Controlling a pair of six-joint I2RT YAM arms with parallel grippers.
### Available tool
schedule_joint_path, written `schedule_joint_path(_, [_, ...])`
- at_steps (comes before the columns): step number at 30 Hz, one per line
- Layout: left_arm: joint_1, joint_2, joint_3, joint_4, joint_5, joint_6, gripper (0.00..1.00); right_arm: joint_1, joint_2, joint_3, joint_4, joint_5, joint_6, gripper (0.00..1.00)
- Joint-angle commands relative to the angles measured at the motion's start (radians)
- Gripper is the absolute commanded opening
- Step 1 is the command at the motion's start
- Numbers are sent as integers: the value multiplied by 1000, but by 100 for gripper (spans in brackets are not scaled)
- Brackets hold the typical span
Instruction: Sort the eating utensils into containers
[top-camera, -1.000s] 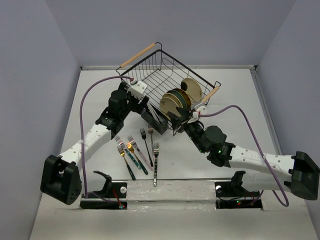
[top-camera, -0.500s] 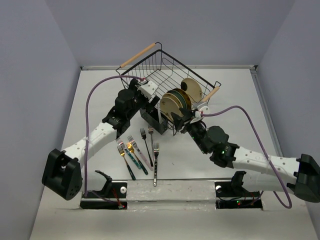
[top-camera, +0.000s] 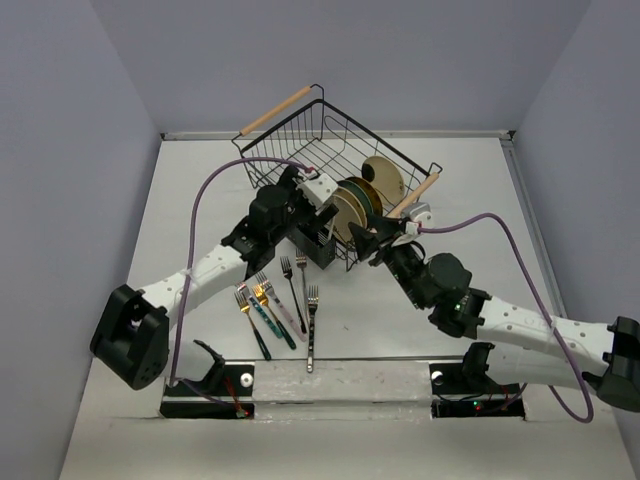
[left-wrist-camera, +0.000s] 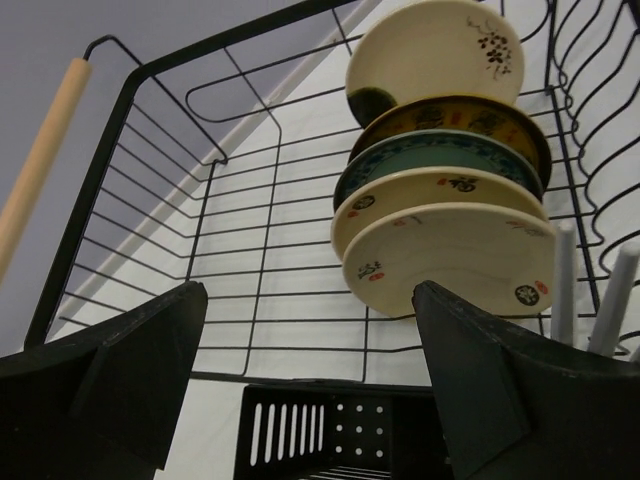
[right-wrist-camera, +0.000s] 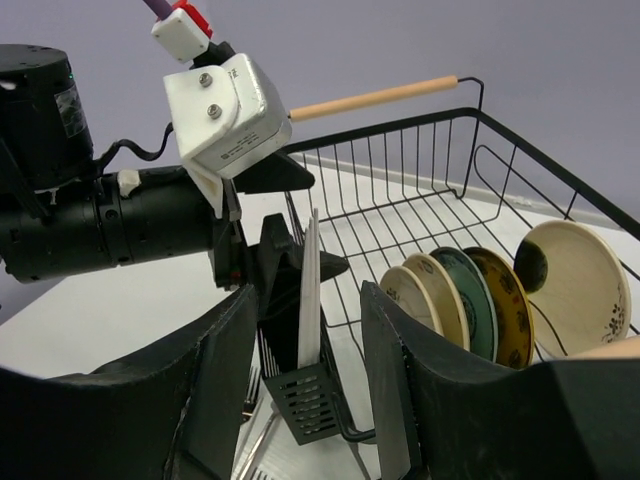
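Several forks (top-camera: 275, 300) lie side by side on the table in front of the arms, silver, gold-headed and with dark, teal or pink handles. The black slotted caddy (top-camera: 308, 247) stands against the wire basket's near side. It holds pale upright handles (right-wrist-camera: 310, 290). My left gripper (top-camera: 322, 222) is open and empty just above the caddy (left-wrist-camera: 340, 440). My right gripper (top-camera: 362, 238) is open and empty, right of the caddy, which shows between its jaws (right-wrist-camera: 315, 400). Fork tines (right-wrist-camera: 250, 388) show at the lower left of the right wrist view.
The big black wire basket (top-camera: 300, 150) with wooden handles (top-camera: 275, 110) stands behind the caddy. It holds several upright plates (top-camera: 355, 200), also in the left wrist view (left-wrist-camera: 450, 250). The two grippers are close together over the caddy.
My left arm has swung right and forward, bringing its gripper over the caddy. My right arm has stretched up and a little right. The forks on the table have not moved.
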Motion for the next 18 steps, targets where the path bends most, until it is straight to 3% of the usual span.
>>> schedule_joint_path(1, [-61, -85, 2, 65, -5, 17, 99, -5, -53, 7, 10, 18, 60, 52])
schedule_joint_path(11, [-118, -51, -9, 76, -15, 49, 99, -5, -263, -42, 10, 69, 85, 52])
schedule_joint_path(18, [-127, -62, 8, 96, -198, 63, 99, -5, -271, -30, -24, 81, 67, 53])
